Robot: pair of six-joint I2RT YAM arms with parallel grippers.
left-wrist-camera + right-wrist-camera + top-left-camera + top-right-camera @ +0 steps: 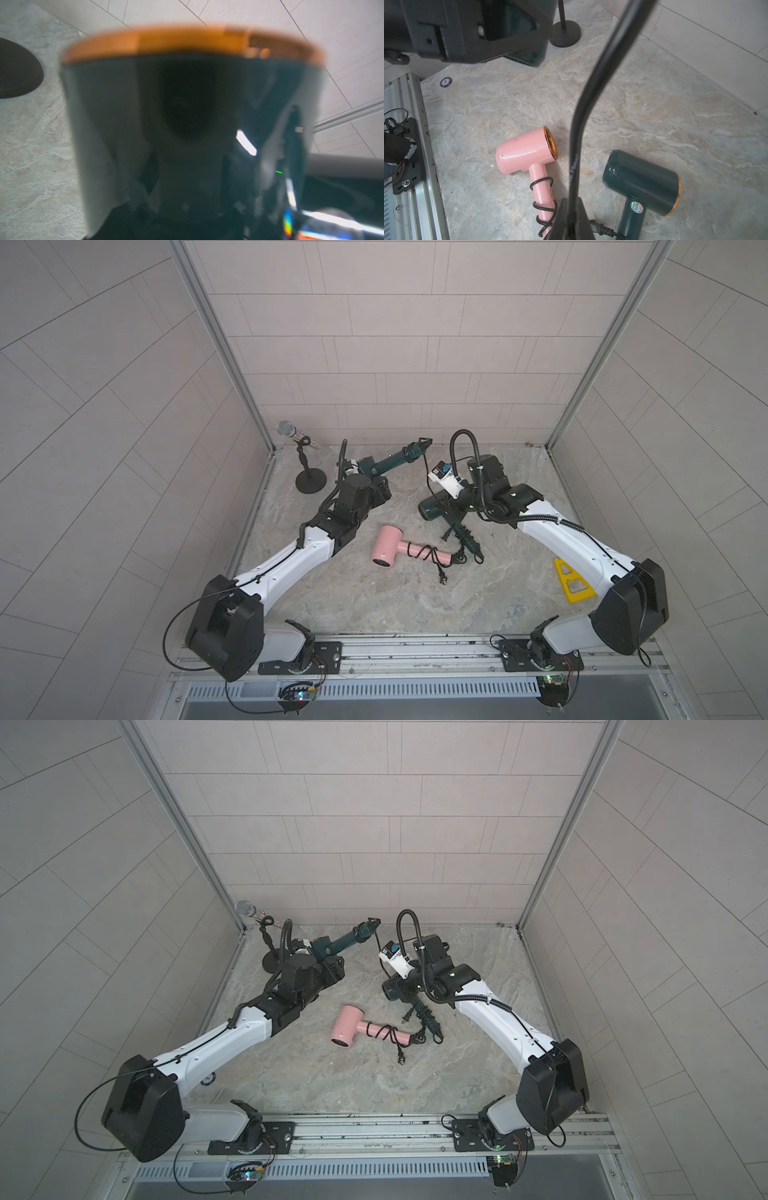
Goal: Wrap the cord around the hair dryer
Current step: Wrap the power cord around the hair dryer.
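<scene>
**Teal dryer [390, 461] [340, 943] raised, cord [426, 466] partly wound**

The dryer sits upper centre-left in both top views, lifted off the surface [374, 605]. Its barrel is orange-rimmed and its handle slants to the upper right. The black cord leaves the handle's ribbed end and drops lower right, with turns on the handle near that end. In the right wrist view the cord [591, 93] crosses from bottom to top.

Cord [593, 87] smooth, matt; green hair dryer [392, 461] glossy plastic; pink hair dryer [525, 151] glossy; tabletop [654, 104] matt, stone-patterned.
</scene>
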